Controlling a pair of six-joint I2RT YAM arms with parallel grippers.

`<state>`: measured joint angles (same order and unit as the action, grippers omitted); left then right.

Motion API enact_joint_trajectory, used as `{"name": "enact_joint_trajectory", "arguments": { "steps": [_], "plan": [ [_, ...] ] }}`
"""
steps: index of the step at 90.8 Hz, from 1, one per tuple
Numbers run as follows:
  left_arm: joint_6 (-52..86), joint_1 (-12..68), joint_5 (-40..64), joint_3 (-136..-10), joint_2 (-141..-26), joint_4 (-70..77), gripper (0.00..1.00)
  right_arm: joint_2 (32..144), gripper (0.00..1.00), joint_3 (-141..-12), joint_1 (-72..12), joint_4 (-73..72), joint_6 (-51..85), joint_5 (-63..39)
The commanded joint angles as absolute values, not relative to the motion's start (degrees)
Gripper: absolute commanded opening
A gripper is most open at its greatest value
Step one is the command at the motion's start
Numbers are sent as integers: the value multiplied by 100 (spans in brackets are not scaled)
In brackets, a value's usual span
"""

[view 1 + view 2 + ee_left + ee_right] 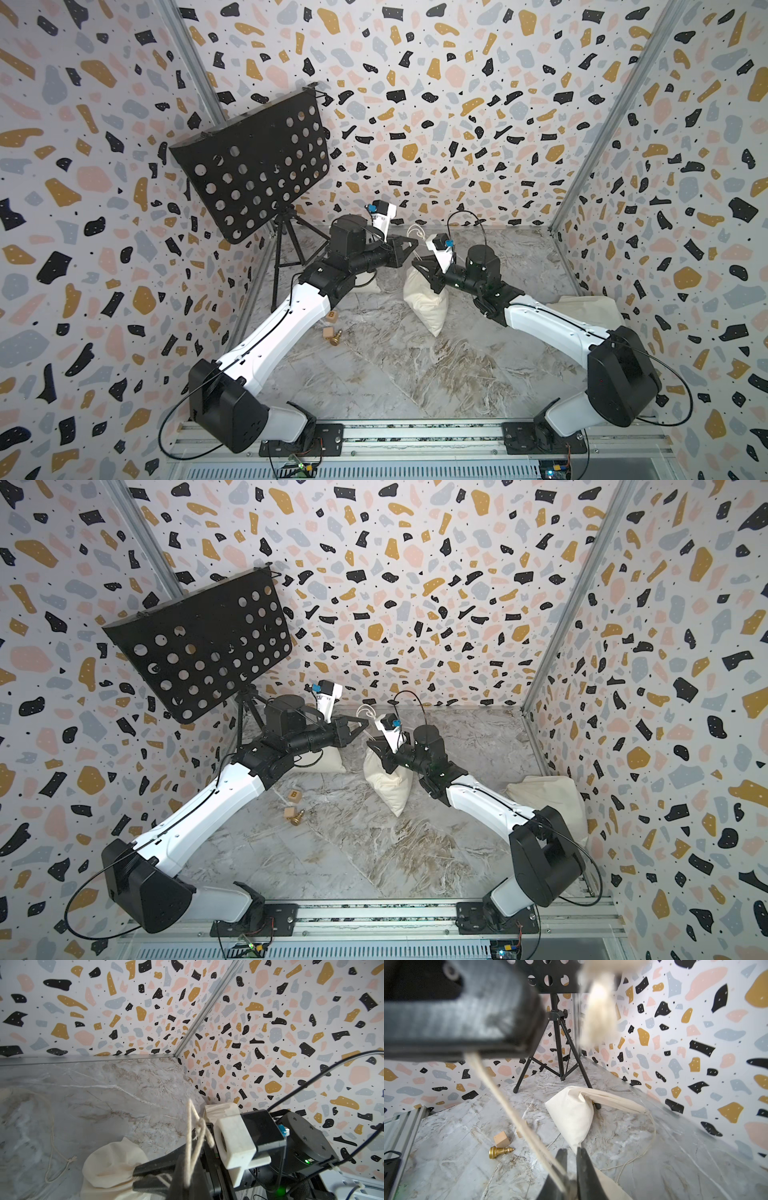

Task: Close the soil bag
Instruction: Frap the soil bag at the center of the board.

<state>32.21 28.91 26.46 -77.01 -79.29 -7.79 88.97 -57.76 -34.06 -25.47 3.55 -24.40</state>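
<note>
The cream cloth soil bag (426, 295) hangs above the grey marble-look bench (415, 374), in the middle, between the two arms. Its fat bottom hangs clear of the bench and its thin top points up toward the pincers.

The left pincer (415, 244) is squeezed tight together on the pale cotton cord (192, 1140) that comes out of the top of the bag. The cord runs up from the bag to this pincer, and its knot shows just past the grip.

The right pincer (134, 1177) is at the neck of the bag. In the left wrist view its two black fingers (153, 1165) sit one on each side of the bunched cloth and look pressed onto it. I think it is clamped on the bag neck to hold the bag in place.

So the task looks more than half done. The cord is caught, the bag is held, and the neck is already bunched up small. I cannot see the mouth itself, so I cannot say that it is fully shut. What is left, I think, is to pull the cord away from the bag until the top is tight.
</note>
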Motion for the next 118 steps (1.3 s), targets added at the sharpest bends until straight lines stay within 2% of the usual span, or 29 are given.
{"name": "enact_joint_trajectory", "arguments": {
  "steps": [1, 19, 41, 62, 97, 103, 118],
  "plan": [
    [3228, 2708, 2740, -8940, -7007, 916, 0, 9875, 17, -5252, -3029, -883, 666, -1778],
    [3059, 2646, 2706, -9319, -6945, 545, 0, 10441, 21, -5358, -2967, -926, 1007, -1594],
    [3671, 2639, 2807, -8150, -6964, 1430, 0, 9927, 27, -5447, -2985, -766, 999, -2191],
    [3874, 2646, 2915, -7672, -7255, 1663, 0, 8948, 43, -5677, -3119, -427, 718, -2555],
    [4160, 2647, 3107, -7053, -7734, 2137, 0, 7915, 80, -6678, -3433, -391, 574, -3377],
    [4183, 2646, 3128, -7058, -7759, 2162, 0, 7906, 80, -6866, -3462, -500, 624, -3440],
    [4182, 2650, 3150, -7049, -7689, 2162, 0, 8214, 70, -7388, -3540, -591, 759, -3514]
  ]
}}
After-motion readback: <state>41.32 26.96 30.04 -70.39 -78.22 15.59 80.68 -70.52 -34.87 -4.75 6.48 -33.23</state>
